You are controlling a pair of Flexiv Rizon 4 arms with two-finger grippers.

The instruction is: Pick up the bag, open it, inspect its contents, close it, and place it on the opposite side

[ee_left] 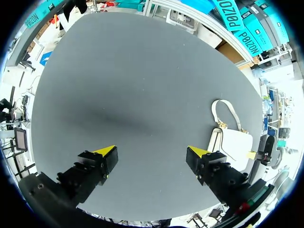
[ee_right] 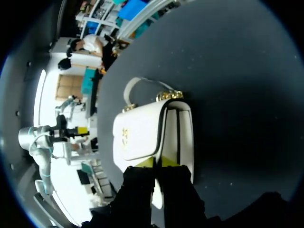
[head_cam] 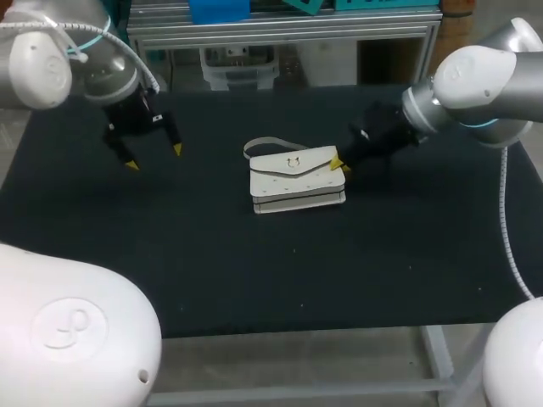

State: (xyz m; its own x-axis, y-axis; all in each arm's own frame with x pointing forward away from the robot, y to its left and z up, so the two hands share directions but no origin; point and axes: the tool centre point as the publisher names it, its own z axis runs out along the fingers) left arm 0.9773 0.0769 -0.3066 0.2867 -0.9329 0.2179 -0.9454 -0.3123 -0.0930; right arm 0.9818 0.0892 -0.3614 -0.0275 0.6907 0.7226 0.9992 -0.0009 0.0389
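A white handbag with a gold clasp lies flat near the middle of the black table, its strap looped behind it. My right gripper is at the bag's right end. In the right wrist view the two yellow tips are pressed together on the edge of the flap, where it meets the bag's body. My left gripper hangs open over bare table well to the left of the bag. From the left wrist, the bag lies off to the side of the open fingers.
The dark tabletop stretches bare around the bag on all sides. An aluminium frame rail runs along the table's far edge.
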